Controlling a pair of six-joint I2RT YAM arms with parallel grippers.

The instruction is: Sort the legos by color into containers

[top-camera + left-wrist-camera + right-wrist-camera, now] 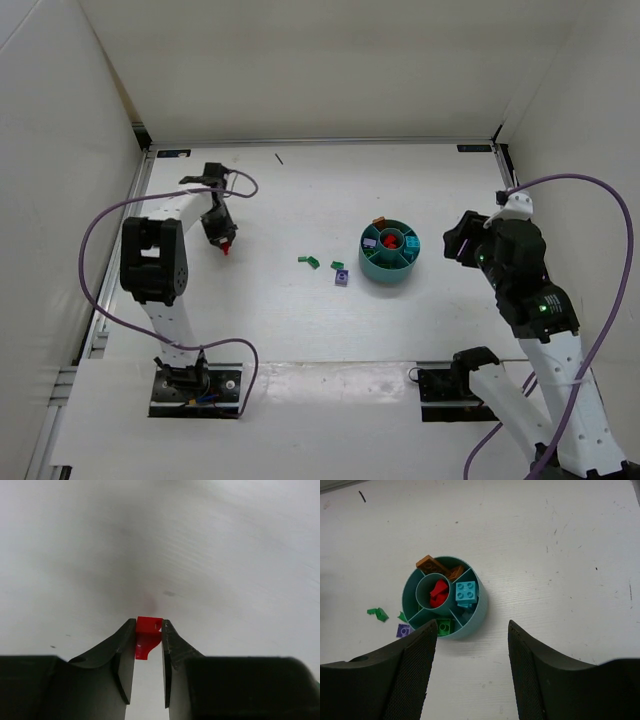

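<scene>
Here, the left pincer (148,630) is clenched on a small red lego (149,624), low over the white bench (300,190) and well apart from the teal bowl (388,272). The right pincer (472,626) hangs released, its jaws wide, near the bowl. Red pieces (439,589) sit in the centre cup. Brown bricks (431,564), a blue brick (466,591) and a green brick (443,625) occupy separate wedges. Green legos (308,261) and a purple lego (342,278) lie loose beside the bowl.
</scene>
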